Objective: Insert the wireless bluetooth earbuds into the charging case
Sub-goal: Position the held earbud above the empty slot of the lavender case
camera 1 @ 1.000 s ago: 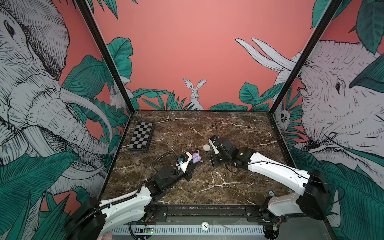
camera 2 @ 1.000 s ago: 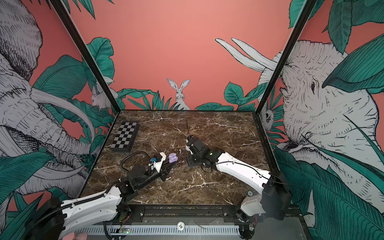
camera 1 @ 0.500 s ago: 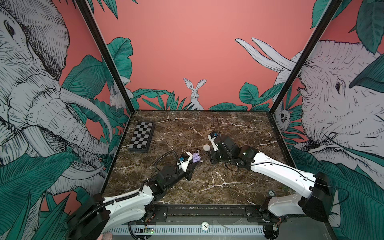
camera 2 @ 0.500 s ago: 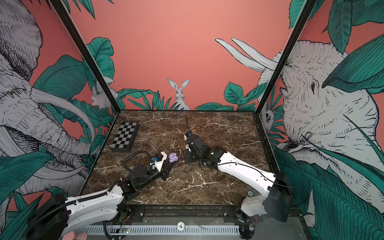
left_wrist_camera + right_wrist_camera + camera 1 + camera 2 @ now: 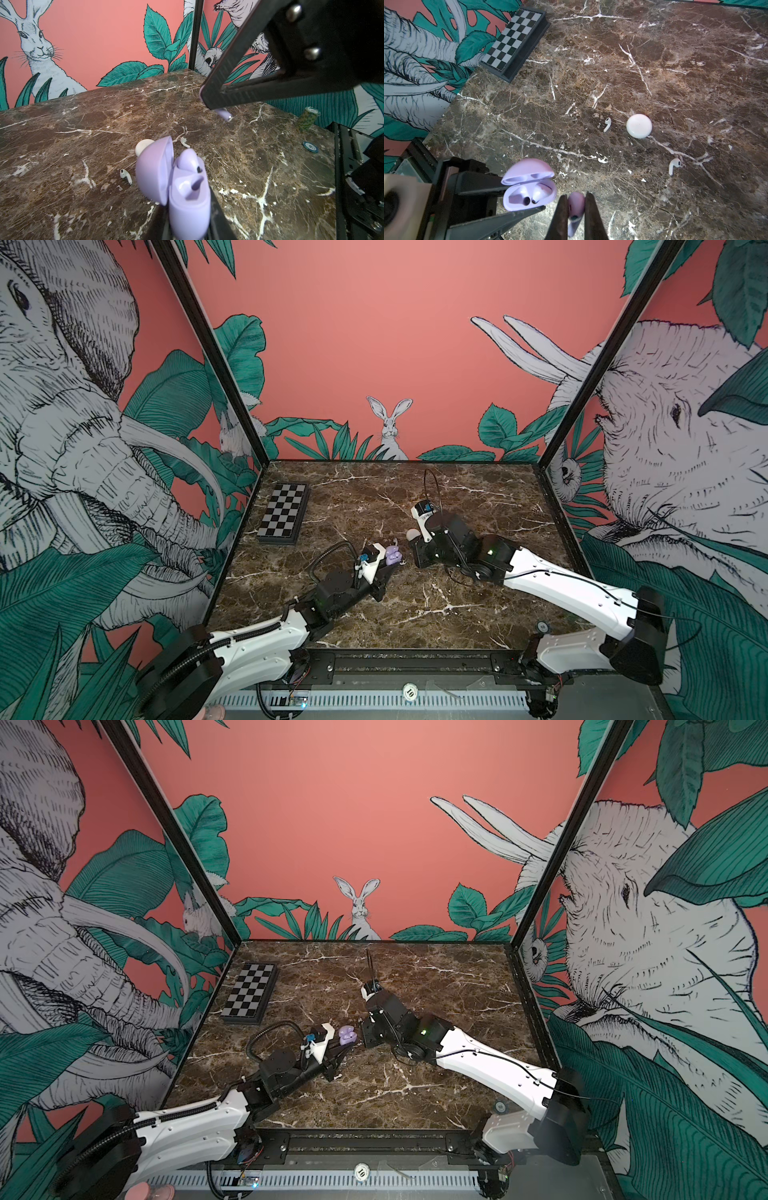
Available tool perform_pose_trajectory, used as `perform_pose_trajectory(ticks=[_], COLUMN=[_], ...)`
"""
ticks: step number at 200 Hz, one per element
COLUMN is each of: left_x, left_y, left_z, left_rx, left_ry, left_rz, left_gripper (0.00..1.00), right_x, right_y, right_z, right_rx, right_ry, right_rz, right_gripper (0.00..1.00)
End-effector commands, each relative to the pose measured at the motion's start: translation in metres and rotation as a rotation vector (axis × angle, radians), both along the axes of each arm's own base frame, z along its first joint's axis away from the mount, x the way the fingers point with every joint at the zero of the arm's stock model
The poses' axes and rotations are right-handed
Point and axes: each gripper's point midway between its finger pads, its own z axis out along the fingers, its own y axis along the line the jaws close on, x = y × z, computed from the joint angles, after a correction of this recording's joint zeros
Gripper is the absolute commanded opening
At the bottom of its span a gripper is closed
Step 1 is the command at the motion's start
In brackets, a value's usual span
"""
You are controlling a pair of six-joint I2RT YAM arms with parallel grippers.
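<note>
My left gripper (image 5: 189, 224) is shut on the lilac charging case (image 5: 187, 199), which it holds off the table with the lid (image 5: 153, 170) open. One lilac earbud (image 5: 188, 161) looks seated in a well, and the well beside it is empty. My right gripper (image 5: 576, 199) is shut on another lilac earbud (image 5: 576, 204), just beside the open case (image 5: 529, 193). Its stem (image 5: 225, 115) pokes out past the fingertips. Both top views show the case (image 5: 392, 556) (image 5: 347, 1034) between the two grippers. Two white earbuds (image 5: 607, 124) (image 5: 674, 165) lie loose on the marble.
A closed white round case (image 5: 639, 126) (image 5: 411, 535) sits on the marble behind the grippers. A folded chessboard (image 5: 284, 512) lies at the back left. A stack of poker chips (image 5: 308, 121) and a single chip (image 5: 310, 146) stand near the front right edge.
The right gripper has edged slightly toward the lilac case with the earbud in it. The left gripper and the case have hardly moved.
</note>
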Motion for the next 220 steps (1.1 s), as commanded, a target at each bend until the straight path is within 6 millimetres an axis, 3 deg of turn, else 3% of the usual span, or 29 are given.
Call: perform_pose_trajectory(ticks=[1,68,220], left_x=[-0.001,0.001,-0.003], left_y=[-0.005,-0.008,-0.010], left_z=[0.015,0.021,0.032], left_rx=[-0.055,-0.096,-0.150], left_ry=[-0.014,-0.001,0.022], left_rz=[-0.015,-0.011,-0.032], left_gripper=[0.00,0.00,0.00], right_x=[0.002,-0.003,-0.014], right_y=[0.007,0.018,0.037], right_z=[0.020,0.027,0.016], right_rx=[0.073,0.124,0.123], right_ry=[-0.055,-0.083,-0.117], right_rz=[-0.017,-0.012,0.015], right_gripper=[0.07,0.07,0.06])
